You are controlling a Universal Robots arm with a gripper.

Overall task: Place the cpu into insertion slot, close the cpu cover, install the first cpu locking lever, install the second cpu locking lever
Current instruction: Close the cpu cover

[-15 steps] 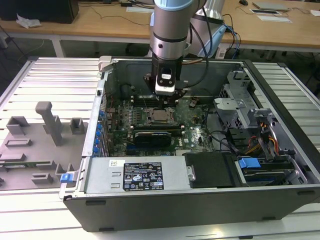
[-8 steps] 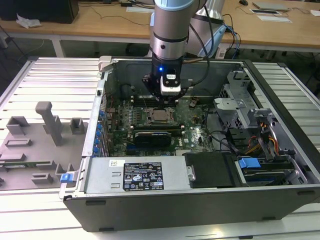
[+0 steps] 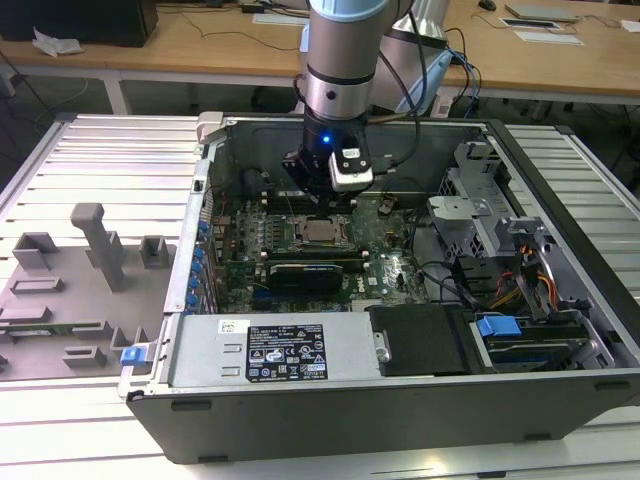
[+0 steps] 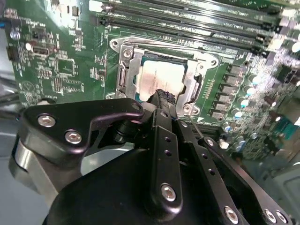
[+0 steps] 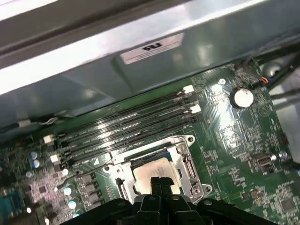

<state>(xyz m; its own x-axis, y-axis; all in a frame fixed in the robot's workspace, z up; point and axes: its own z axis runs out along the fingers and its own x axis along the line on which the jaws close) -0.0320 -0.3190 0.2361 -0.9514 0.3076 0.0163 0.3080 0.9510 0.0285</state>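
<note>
The cpu cover (image 4: pixel 126 58) appears already down around the cpu (image 4: pixel 157 77), which lies flat in the insertion slot (image 4: pixel 165 58) near the middle of the green board (image 3: pixel 392 262), beside the memory slots (image 4: pixel 187 21). The step, I judge, is seating that cover: press straight down on its frame, never on the chip, and keep it level. The tool (image 5: pixel 159 182), fingers closed on nothing, sits at one edge of the cpu, contact unclear; the arm (image 3: pixel 340 60) stands vertical over it.
</note>
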